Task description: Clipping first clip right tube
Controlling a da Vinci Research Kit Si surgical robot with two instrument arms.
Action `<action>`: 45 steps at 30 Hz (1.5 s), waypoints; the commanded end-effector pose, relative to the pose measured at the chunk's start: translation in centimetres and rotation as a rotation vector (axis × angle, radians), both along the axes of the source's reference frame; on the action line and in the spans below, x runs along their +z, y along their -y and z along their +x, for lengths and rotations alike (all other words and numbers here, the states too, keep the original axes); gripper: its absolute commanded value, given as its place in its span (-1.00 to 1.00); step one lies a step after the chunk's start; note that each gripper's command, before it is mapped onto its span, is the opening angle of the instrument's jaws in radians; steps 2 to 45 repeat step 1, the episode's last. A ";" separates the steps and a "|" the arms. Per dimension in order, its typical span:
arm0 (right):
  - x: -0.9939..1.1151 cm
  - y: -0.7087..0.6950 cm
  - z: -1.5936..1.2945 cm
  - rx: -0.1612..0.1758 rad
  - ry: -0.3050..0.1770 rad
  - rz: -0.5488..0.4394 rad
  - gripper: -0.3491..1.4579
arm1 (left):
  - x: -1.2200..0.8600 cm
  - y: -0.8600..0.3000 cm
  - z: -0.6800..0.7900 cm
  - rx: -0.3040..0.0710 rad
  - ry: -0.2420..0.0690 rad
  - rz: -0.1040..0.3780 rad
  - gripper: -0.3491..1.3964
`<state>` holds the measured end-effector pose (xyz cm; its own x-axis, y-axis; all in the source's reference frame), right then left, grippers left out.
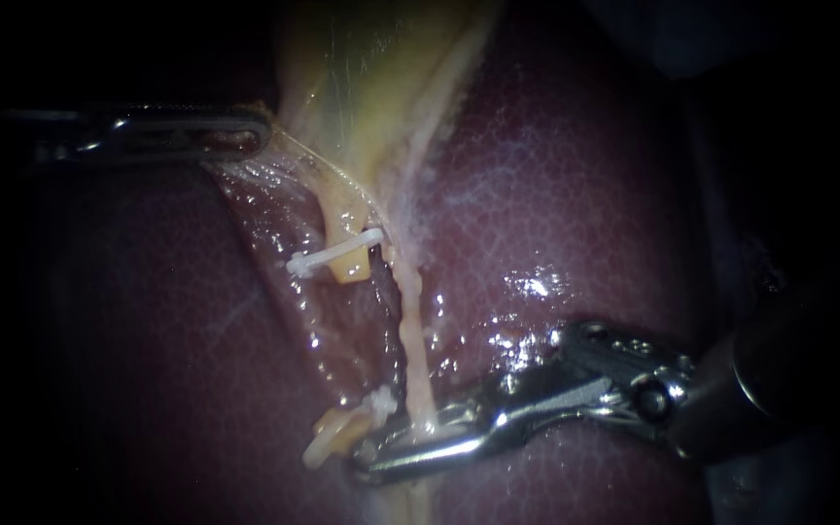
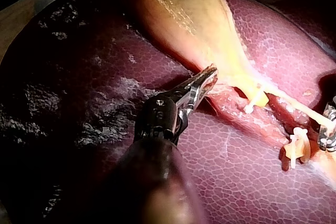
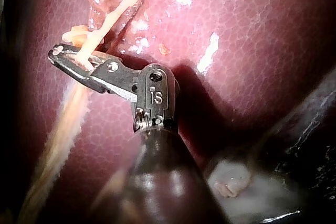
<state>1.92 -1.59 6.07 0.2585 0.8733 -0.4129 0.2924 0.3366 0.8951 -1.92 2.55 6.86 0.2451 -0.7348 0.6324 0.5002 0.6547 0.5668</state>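
Right instrument (image 1: 373, 459) at 5 o'clock
Jaws nearly closed, pinching the pale, thin right tube (image 1: 410, 313); left instrument (image 1: 259, 129), 10 o'clock, grips gallbladder (image 1: 381, 78).

The upper clip (image 1: 334, 255) lies just left of the right tube (image 1: 408, 316).

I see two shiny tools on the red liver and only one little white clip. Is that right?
Not quite: there are three white clips, not one. The endoscope view shows an upper clip and two lower clips beside the right instrument. The left instrument and the red liver are as you said.
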 end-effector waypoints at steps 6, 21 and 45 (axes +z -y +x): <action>0.00 0.00 0.00 0.000 0.000 0.000 -1.00 | 0.00 0.00 0.00 -0.005 0.002 0.006 -1.00; 0.00 0.00 0.00 0.000 0.000 0.000 -1.00 | 0.00 0.00 0.00 -0.005 0.002 0.006 -1.00; 0.00 0.00 0.00 0.000 0.000 0.000 -1.00 | 0.00 0.00 0.00 -0.005 0.002 0.006 -1.00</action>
